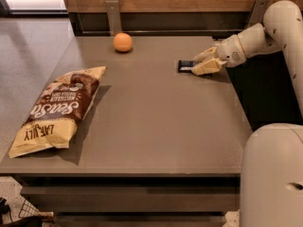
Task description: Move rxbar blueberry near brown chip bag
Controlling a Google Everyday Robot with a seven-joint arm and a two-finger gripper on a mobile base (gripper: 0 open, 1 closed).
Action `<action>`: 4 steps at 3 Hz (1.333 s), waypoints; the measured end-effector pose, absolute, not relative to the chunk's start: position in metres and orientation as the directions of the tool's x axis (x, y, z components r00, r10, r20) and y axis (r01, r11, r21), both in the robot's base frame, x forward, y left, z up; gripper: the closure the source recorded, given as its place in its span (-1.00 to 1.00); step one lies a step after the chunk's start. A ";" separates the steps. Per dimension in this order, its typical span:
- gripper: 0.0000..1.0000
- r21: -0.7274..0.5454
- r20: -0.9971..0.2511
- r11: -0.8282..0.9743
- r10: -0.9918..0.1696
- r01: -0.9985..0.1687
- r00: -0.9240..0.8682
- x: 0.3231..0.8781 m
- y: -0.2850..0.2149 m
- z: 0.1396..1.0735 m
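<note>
The rxbar blueberry [185, 66], a small dark navy bar, lies flat on the table at the back right. My gripper [202, 63] reaches in from the right and sits right at the bar's right end, low over the table, covering part of it. The brown chip bag [57, 110], brown in the middle with cream-yellow ends, lies flat near the table's left front edge, far from the bar.
An orange round fruit [122, 42] sits at the back of the grey table [156, 126], left of the bar. A wooden wall with metal brackets runs behind the table. My white arm and base [272, 174] stand along the right side.
</note>
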State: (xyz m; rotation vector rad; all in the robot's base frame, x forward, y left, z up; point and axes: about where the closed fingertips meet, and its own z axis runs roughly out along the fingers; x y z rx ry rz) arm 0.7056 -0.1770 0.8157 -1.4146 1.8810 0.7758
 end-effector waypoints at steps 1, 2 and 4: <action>1.00 0.073 -0.787 0.242 -0.582 -0.967 -0.205 0.706 -0.177 0.816; 1.00 0.073 -0.787 0.242 -0.582 -0.967 -0.205 0.706 -0.177 0.816; 1.00 0.073 -0.787 0.242 -0.582 -0.967 -0.205 0.706 -0.177 0.816</action>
